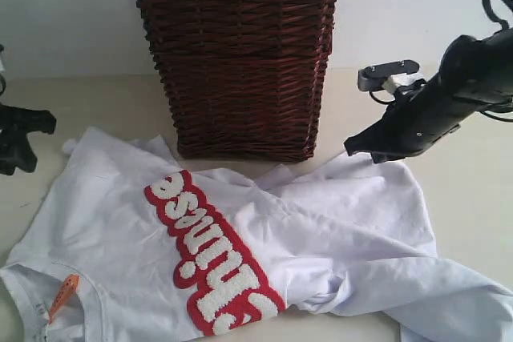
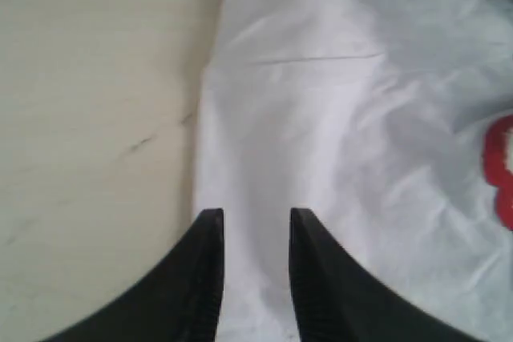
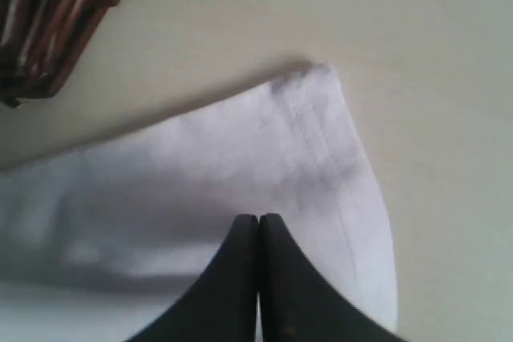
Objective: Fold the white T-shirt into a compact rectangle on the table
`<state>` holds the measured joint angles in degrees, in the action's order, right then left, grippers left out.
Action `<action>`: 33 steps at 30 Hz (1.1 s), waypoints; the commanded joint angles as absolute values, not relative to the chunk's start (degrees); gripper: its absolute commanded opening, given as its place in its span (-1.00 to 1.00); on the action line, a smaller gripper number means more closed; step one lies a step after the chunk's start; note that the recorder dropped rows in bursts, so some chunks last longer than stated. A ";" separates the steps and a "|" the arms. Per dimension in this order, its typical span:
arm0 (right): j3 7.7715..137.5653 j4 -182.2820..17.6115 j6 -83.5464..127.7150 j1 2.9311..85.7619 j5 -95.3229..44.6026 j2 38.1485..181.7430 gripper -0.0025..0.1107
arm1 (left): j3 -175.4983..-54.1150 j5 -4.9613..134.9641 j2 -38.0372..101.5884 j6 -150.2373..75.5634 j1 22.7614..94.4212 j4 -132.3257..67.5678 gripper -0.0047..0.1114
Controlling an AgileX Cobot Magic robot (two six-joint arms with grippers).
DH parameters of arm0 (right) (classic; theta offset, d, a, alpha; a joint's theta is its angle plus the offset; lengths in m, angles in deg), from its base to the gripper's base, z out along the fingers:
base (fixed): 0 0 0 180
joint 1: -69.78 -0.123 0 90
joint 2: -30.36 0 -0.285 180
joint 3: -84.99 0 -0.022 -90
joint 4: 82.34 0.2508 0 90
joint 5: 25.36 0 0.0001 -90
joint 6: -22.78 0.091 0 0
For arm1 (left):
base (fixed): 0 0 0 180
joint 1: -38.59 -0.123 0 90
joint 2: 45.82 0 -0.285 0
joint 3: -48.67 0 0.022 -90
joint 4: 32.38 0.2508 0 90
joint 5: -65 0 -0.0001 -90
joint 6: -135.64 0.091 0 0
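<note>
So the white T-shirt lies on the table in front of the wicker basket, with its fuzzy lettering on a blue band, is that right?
Not quite: the band on the white T-shirt is red, not blue, as the exterior view shows.

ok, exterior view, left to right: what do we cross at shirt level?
left arm → orange neck tag → red lettered band → right tool. All across the white T-shirt; the basket stands behind the band, so it's left out.
</note>
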<state>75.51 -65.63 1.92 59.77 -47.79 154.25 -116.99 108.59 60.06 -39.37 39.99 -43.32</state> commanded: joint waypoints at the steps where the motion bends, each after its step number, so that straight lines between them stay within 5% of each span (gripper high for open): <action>1: 81.47 -67.88 4.62 59.79 -49.71 159.13 -0.96 | -118.39 103.86 64.01 -29.20 40.55 -53.25 -0.41; 20: 89.90 -101.97 31.03 61.34 -60.73 167.34 -0.96 | -129.65 120.65 82.76 -28.03 40.55 -48.46 -0.41; 33: 89.90 -101.76 33.55 66.96 -63.97 167.34 -0.96 | -129.65 120.05 84.88 -33.68 40.55 -41.09 -0.41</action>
<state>90.64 -100.97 33.38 65.54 -59.29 165.23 -130.07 120.84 83.09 -32.87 40.60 -45.35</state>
